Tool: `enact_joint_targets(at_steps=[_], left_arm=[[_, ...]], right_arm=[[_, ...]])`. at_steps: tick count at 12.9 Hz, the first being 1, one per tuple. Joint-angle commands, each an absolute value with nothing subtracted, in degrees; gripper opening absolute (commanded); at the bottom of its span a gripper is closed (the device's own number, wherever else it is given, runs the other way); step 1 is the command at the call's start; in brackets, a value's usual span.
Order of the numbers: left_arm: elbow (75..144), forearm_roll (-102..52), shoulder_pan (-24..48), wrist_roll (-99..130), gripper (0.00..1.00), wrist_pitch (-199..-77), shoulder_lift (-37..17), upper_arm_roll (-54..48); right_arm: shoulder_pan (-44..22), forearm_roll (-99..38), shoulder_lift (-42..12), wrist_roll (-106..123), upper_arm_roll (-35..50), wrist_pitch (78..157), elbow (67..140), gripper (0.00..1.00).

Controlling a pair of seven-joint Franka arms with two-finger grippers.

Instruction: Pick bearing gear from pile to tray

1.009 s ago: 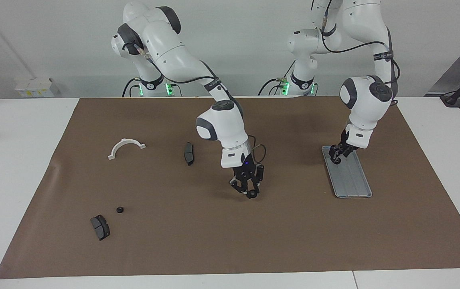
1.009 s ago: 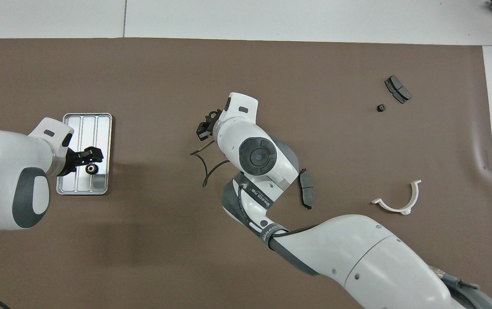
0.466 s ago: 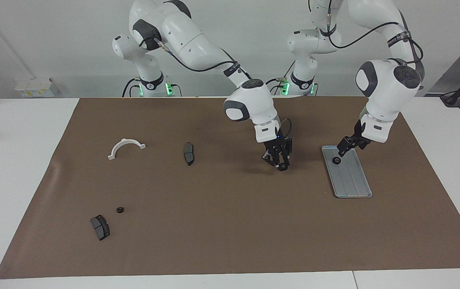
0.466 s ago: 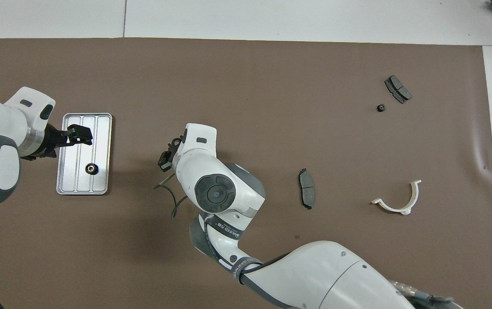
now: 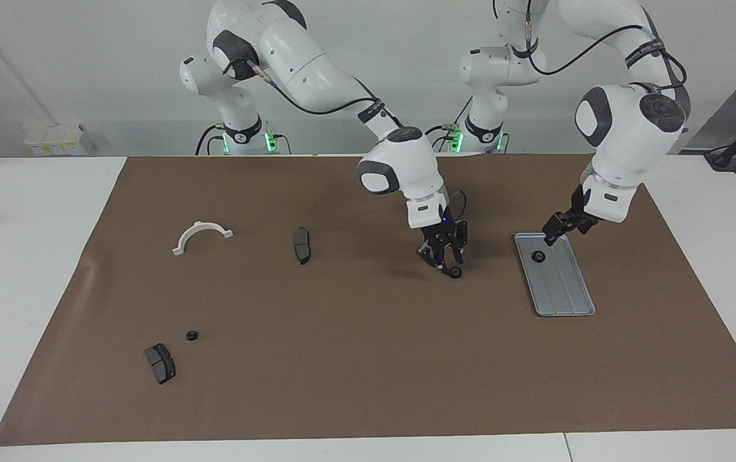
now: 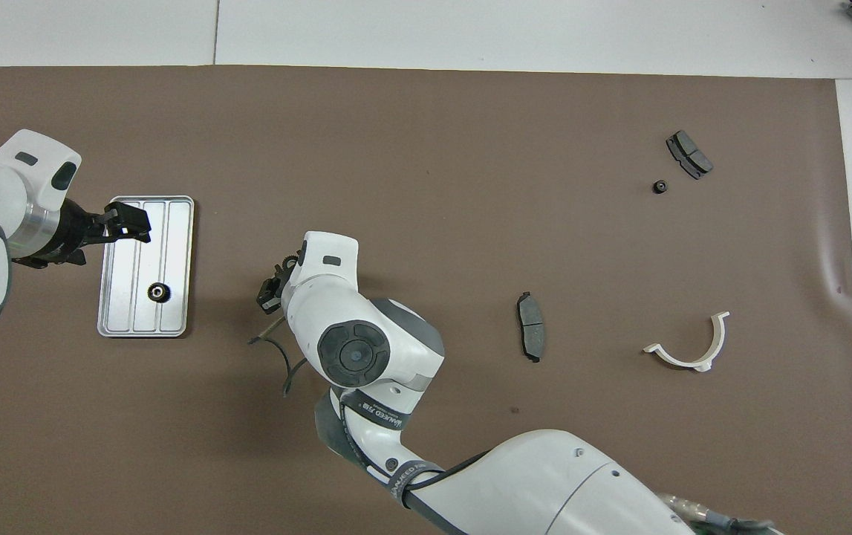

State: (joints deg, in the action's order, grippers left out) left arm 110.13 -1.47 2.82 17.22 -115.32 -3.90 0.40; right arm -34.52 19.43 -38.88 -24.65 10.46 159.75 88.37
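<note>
**One gear in the tray, another at the right pincer's tips**

A small black bearing gear (image 5: 538,256) lies flat inside the tray (image 5: 570,301), in the part of it nearer the robots, touching nothing but the ridged floor. The tray, a silver-grey rectangle with rounded corners and a low rim, sits on the brown mat (image 5: 342,385) toward the left arm's end of the desk (image 5: 34,256).

The left pincer (image 5: 556,230) hangs over the tray's end away from the robots, clear of the gear, its jaws spread wide and empty.

A second gear (image 5: 455,272) is at the fingertips of the right pincer (image 5: 447,262), low over the mat in the middle of the desk, beside the tray and well apart from it. The jaws are partly open; whether they grip the gear or it rests on the mat just under them I cannot tell. In the overhead view only a toothed edge of this gear (image 6: 291,260) shows past the wrist.

A third gear (image 5: 192,335) lies toward the right arm's end, among the things farthest from the robots, just beside a dark grey brake pad (image 5: 160,362). Another brake pad (image 5: 301,245) lies nearer the robots, between the right pincer and a white half-ring clamp (image 5: 201,235).
</note>
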Motion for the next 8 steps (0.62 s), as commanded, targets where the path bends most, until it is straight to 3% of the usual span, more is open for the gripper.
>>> enact_joint_targets(at_steps=[1, 5, 8], left_arm=[[112.48, -2.11, 6.49, 21.06, 1.0, -120.46, -3.78, 0.79], [114.35, -2.11, 14.04, 33.01, 1.0, -127.6, -5.18, 0.88], [111.54, 0.69, 20.73, 45.84, 1.0, -133.67, -14.21, 1.14]], right_arm=[[-31.22, 20.92, -37.8, -25.49, 10.99, 158.3, 88.59, 0.49], [-22.61, 20.57, -35.95, -25.05, 11.07, 153.11, 88.59, 0.49], [-13.3, 20.57, -35.34, -24.0, 11.07, 147.68, 88.68, 0.49]])
